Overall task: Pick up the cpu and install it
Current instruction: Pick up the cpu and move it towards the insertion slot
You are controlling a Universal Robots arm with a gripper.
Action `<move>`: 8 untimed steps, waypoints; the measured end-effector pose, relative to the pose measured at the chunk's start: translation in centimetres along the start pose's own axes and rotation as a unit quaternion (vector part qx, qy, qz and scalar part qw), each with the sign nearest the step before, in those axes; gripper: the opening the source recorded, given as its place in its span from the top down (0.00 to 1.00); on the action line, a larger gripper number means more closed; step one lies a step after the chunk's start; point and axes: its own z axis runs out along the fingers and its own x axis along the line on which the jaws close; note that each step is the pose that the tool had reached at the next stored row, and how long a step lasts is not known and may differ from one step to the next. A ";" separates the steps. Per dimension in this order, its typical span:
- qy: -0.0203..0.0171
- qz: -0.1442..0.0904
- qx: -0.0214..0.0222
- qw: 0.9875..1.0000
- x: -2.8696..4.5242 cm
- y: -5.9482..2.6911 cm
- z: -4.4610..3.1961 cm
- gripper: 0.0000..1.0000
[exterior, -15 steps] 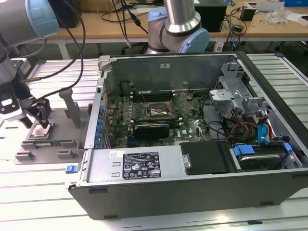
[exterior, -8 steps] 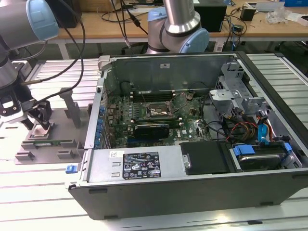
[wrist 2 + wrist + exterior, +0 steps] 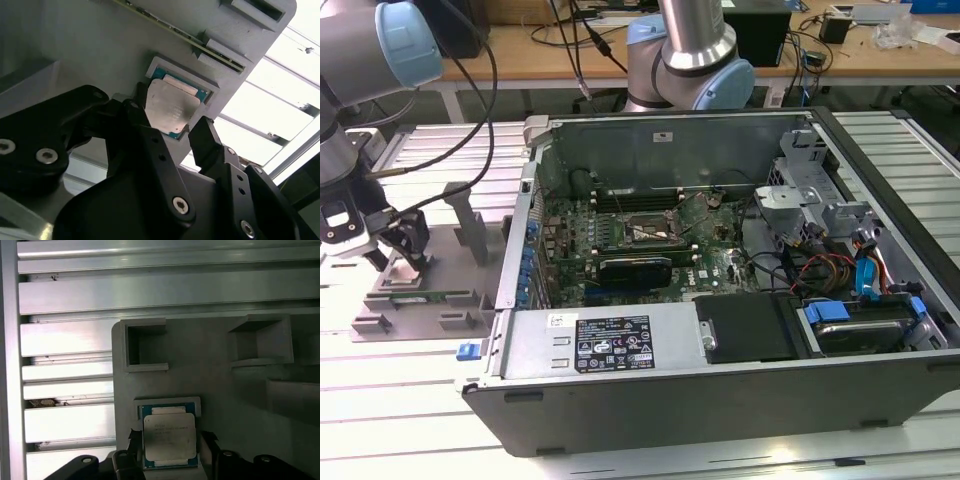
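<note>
The cpu [image 3: 169, 439], a small square chip with a silver-grey metal top on a green edge, lies flat in a shallow pocket of the grey fixture plate [image 3: 215, 390]. In both wrist views my gripper [image 3: 169, 437] hangs just over it, open, one black fingertip [image 3: 141, 116] at each side of the cpu [image 3: 171, 106]. The exterior view has my gripper [image 3: 405, 255] low over the fixture plate [image 3: 420, 300] at that view's left. The dark motherboard socket [image 3: 645, 232] sits inside the open computer case [image 3: 720, 360].
Grey upright fixture blocks [image 3: 470, 215] stand on the plate close to the gripper. Inside the case are a graphics card [image 3: 632, 268], cables [image 3: 820, 270] and a drive bay [image 3: 860, 330]. A second arm's base [image 3: 690, 60] rises behind the case. The table is slatted aluminium [image 3: 65, 335].
</note>
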 end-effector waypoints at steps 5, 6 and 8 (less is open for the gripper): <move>0.000 0.000 0.001 1.000 -0.02 -0.01 0.31 0.38; 0.000 -0.001 0.001 1.000 -0.05 0.00 0.34 0.38; 0.000 -0.002 0.003 1.000 -0.10 -0.02 0.53 0.38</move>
